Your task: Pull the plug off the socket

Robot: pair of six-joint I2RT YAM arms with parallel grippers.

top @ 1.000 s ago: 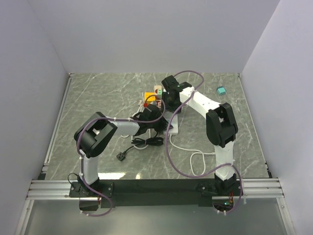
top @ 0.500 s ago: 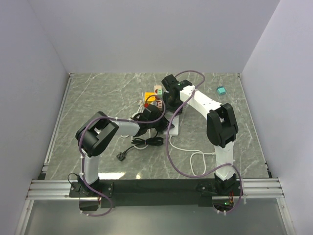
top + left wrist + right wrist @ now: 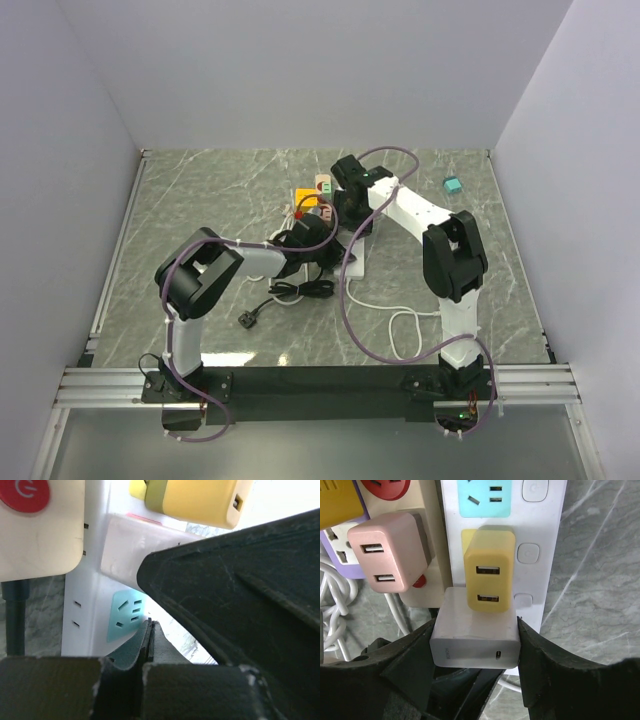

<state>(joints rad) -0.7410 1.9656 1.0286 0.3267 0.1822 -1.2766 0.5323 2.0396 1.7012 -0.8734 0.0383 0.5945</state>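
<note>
While the left gripper (image 3: 150, 632), clenched on nothing, seems to brace its tip on the white power strip (image 3: 95, 595), the right gripper (image 3: 476, 647) clasps the white plug (image 3: 475, 637), which is seated in the strip just beside a yellow adapter (image 3: 489, 575). If the brace slides, the strip may lift too, and the plug's smooth sides could slip free.

From high behind, one camera looks down on the whole bench (image 3: 200, 200). Both wrist cameras sit very close over the white power strip (image 3: 517, 535), sharing the yellow charger (image 3: 489, 555).
</note>
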